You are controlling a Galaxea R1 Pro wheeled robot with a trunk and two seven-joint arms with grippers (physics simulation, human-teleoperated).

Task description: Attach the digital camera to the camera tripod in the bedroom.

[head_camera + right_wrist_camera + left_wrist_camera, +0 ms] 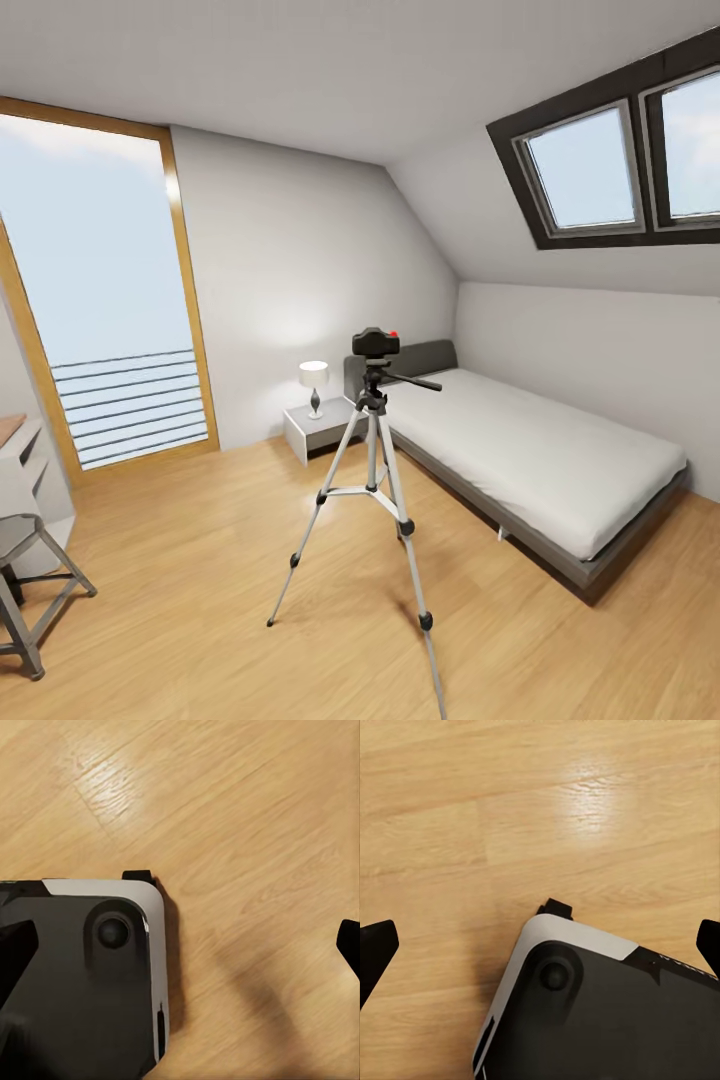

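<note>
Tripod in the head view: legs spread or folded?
Spread. The camera tripod stands upright on the wood floor, three legs splayed, digital camera on top.

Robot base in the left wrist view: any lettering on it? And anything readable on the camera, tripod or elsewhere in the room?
Robot base: faint pale marks near its edge, too small and blurred to read.
Digital camera: no text visible.
Camera tripod: no text visible.
Elsewhere: none.
</note>
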